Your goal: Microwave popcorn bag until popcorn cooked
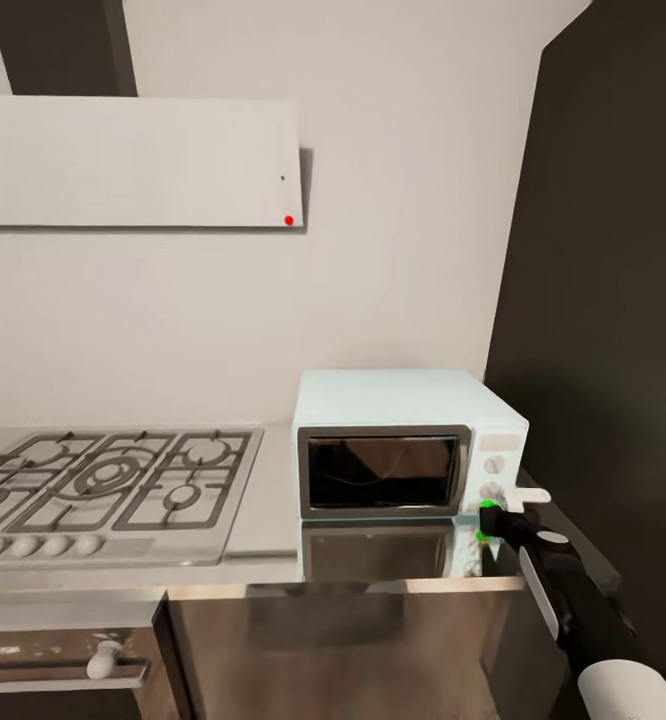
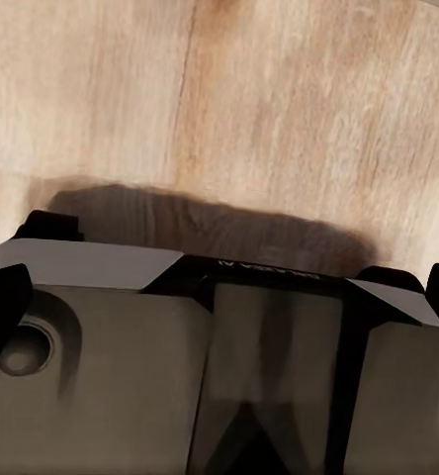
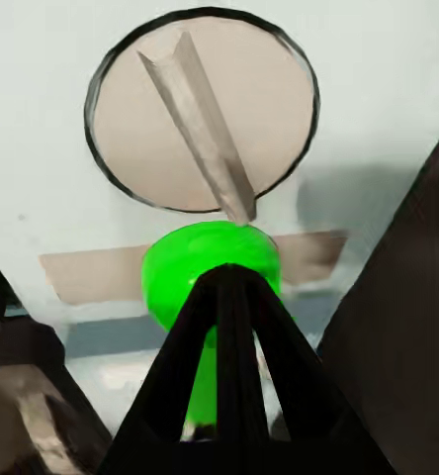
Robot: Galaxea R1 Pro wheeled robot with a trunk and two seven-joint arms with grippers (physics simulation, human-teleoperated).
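Right claw [image 1: 489,524] closed, tips pressed against green indicator [image 3: 211,269] below microwave [image 1: 405,443] knob [image 3: 202,109]; rigid, small, slippery. Left claw's state unclear.

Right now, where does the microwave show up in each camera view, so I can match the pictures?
Head view: the microwave sits on the countertop, right of centre, door shut, beside the stove.
Left wrist view: not in it; wooden floor there.
Right wrist view: its pale control panel seen close up.
Shared landmark: the green light below the round knob, at the right gripper.
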